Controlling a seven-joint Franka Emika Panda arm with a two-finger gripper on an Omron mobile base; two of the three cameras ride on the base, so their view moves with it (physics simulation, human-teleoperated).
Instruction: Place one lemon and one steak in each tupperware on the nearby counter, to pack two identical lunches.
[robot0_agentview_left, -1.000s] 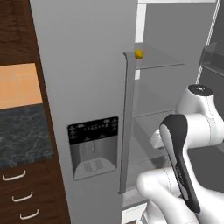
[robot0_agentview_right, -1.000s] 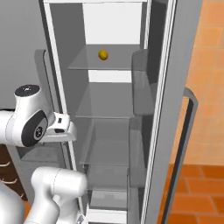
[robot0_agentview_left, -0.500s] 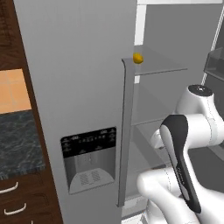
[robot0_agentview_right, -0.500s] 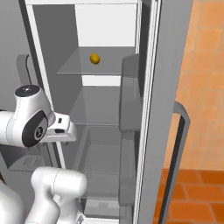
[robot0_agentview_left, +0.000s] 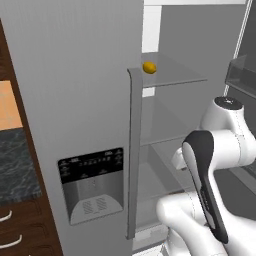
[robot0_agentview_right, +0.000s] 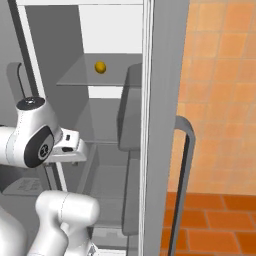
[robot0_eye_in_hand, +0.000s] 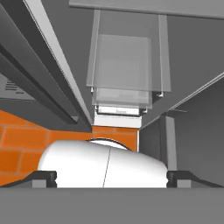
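Your gripper (robot0_eye_in_hand: 112, 177) has its fingers spread wide, nothing between them. The lemon (robot0_agentview_left: 149, 67) sits on a shelf well above; reach carelessly and you'll likely clip the glass shelf (robot0_agentview_left: 175, 75).

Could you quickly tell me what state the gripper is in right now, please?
Gripper: open, jaws spread wide, holding nothing.
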